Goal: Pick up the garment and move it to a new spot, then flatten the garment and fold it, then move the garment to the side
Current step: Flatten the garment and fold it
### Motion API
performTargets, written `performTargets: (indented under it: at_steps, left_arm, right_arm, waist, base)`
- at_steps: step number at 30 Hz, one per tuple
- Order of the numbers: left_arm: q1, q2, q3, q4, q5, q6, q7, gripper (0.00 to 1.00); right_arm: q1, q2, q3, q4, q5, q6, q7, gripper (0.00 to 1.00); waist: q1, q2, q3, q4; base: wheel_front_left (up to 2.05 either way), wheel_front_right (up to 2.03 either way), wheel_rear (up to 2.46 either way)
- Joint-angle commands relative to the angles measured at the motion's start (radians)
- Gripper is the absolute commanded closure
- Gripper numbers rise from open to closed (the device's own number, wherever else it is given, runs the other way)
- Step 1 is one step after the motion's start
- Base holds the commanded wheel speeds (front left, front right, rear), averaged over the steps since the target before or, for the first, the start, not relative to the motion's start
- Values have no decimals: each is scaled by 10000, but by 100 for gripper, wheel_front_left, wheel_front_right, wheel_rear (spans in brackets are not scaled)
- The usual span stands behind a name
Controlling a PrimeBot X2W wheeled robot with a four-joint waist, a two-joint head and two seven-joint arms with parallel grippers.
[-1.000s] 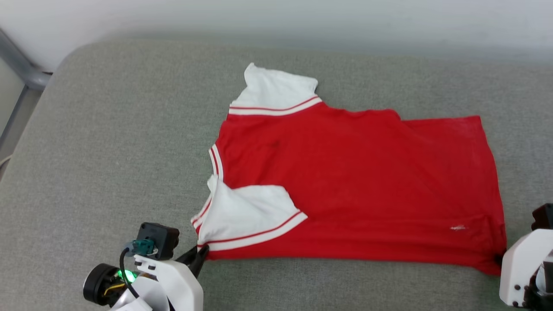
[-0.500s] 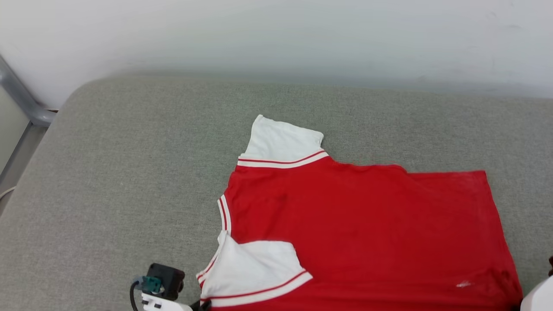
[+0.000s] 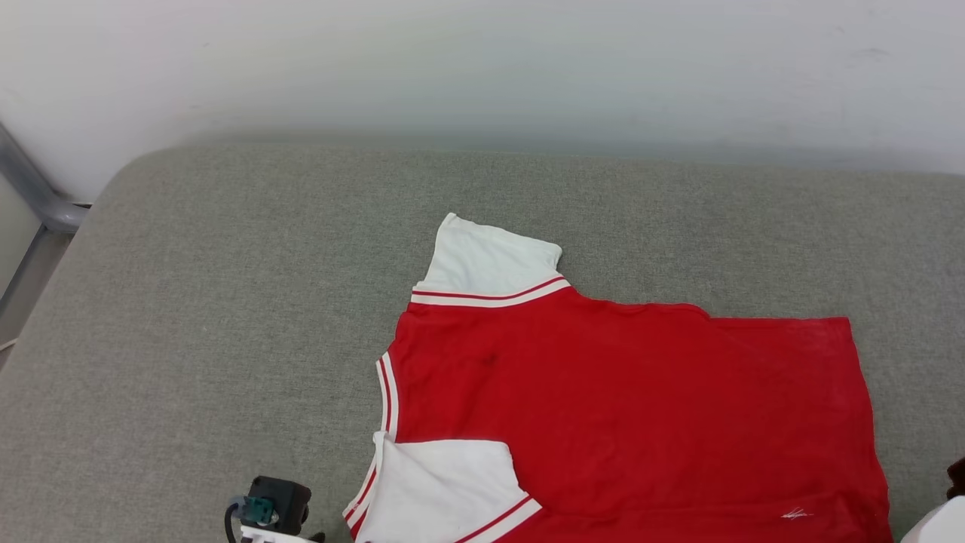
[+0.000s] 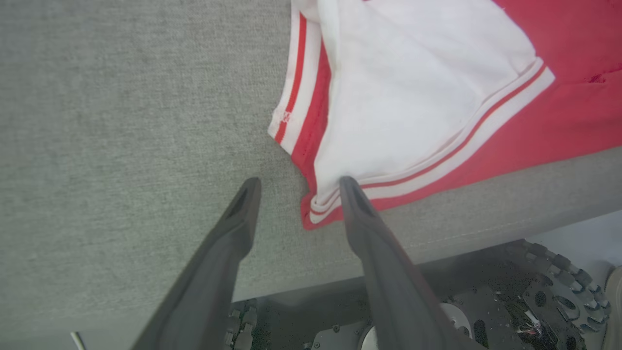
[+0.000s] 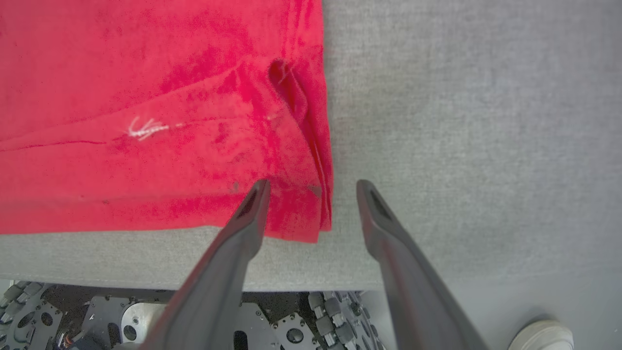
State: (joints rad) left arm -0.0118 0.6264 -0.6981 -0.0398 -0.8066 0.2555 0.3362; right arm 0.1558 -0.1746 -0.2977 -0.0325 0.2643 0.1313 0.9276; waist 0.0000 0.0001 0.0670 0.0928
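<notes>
The garment [image 3: 603, 407], a red jersey with white, stripe-trimmed sleeves, lies spread back-side up on the grey cushion, one sleeve folded over its near left corner. In the left wrist view my left gripper [image 4: 299, 187] stands open just above the cushion. The garment's [image 4: 418, 82] sleeve corner lies loose between its fingers, against the right one. My right gripper [image 5: 313, 187] is open too, its fingers straddling the hem corner of the garment [image 5: 146, 97] without clamping it. The chest print is hidden underneath.
The grey cushion [image 3: 226, 302] stretches wide to the left and behind the shirt, up to a pale wall. A metal rail [image 3: 38, 204] stands at the far left. Below the cushion's front edge sits the robot's base [image 5: 291, 330]; a shoe [image 5: 544, 335] shows beside it.
Both grippers, shut on the garment's near corners a second ago, have opened and let the cloth lie. The head camera has tilted up, so the whole picture slid downward.
</notes>
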Motion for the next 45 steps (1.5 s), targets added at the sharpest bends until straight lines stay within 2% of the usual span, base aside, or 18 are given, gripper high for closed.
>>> performTargets:
  at_steps: [1,6,11,16,21,27,34,40,45]
  left_arm:
    - [-187,5,92,36,98,19,-180,0]
    - [-499,-88,384,12,455,-64,-1151,0]
    - [-872,-336,803,-322,1094,7,-2789,0]
    - [-1138,-506,975,-329,1898,-236,-4775,0]
    - [-1092,-916,1385,-210,2172,-85,-5804,0]
    - [-939,-1502,1876,-151,2710,-355,-6020,0]
    - [-810,-2227,2719,-142,3470,-1003,-6032,0]
    - [-1620,-2042,2950,423,3706,-1754,-5975,0]
    - [-3140,-1571,2861,751,3438,-2641,-4878,0]
  right_arm:
    - [-173,-125,31,-63,43,-12,-181,0]
    - [-532,-291,177,-276,214,-10,-1351,0]
    - [-975,-582,640,-528,376,-10,-3587,0]
    - [-1234,-790,1145,-539,453,-10,-5919,0]
    - [-1277,-698,1686,-469,501,-10,-7688,0]
    - [-1279,-382,1902,-272,443,-10,-9085,0]
    - [-1401,-119,1996,-3,372,-10,-9654,0]
    - [-1714,-69,2160,-84,403,-10,-9778,0]
    - [-2091,-63,2282,-405,320,-10,-9807,0]
  waist:
    - [0,-1,-27,-2]
    - [0,-1,-188,-12]
    - [0,-1,-301,-34]
    - [0,-1,-308,-101]
    - [0,-1,-295,-139]
    - [0,-1,-237,-180]
    - [0,-1,36,-329]
    - [0,-1,667,-695]
    - [0,-1,1542,-1082]
  base:
    - [0,0,0]
    - [0,0,0]
    - [0,0,0]
    - [0,0,0]
    - [0,0,0]
    - [0,0,0]
    - [0,0,0]
    - [0,0,0]
    - [0,0,0]
